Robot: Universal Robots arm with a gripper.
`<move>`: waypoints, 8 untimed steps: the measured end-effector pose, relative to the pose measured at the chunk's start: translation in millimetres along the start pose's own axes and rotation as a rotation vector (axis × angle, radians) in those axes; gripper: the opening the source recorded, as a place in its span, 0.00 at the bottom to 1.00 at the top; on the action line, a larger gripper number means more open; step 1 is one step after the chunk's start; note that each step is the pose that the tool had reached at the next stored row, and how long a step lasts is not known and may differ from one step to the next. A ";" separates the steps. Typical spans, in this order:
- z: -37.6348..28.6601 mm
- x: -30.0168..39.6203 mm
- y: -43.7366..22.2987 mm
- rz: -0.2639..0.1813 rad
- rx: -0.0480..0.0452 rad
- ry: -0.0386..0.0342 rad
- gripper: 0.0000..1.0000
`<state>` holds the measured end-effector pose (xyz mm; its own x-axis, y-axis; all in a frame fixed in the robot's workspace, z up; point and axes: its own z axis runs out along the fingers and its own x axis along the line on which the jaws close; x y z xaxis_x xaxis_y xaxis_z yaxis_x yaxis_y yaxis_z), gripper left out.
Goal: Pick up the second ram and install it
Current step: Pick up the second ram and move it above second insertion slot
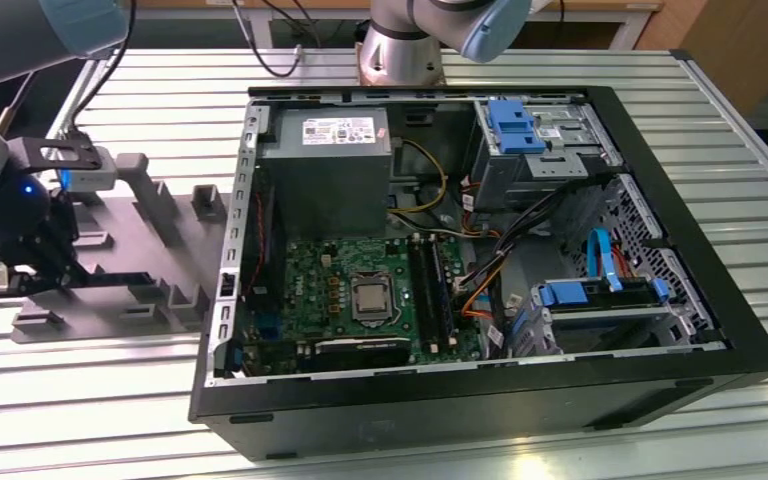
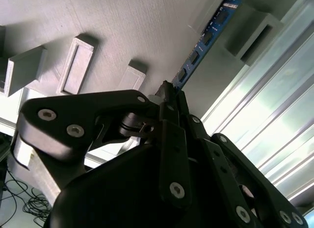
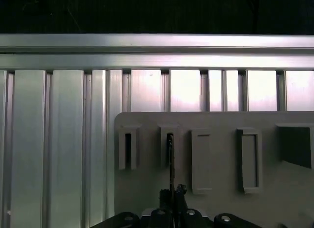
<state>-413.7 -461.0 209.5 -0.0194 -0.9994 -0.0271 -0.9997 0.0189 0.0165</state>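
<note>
1 gripper [image 2: 169,93] clamps second ram [image 2: 203,41] standing in grey holder [image 3: 216,201].

Near end of the second ram [image 2: 203,41] behind the gripper [image 2: 168,93]

Second ram [image 2: 206,39] blue, black chips; end effector [image 2: 170,90] black; holder plate [image 2: 122,32] grey.

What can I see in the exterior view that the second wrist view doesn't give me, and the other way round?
Exterior view: the open computer case with its motherboard, at that view's right of the grey holder plate. Second wrist view: a close look at the gripper shut on the second ram, blue board and black chips plain. Shared: the holder plate and the ribbed metal table.
</note>
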 end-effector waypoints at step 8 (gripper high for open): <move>-9.9 -0.3 0.1 0.000 0.0001 0.0000 0.14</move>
<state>-413.7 -461.0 219.4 -0.0194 -0.9994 -0.0271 -0.9997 0.0189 0.0165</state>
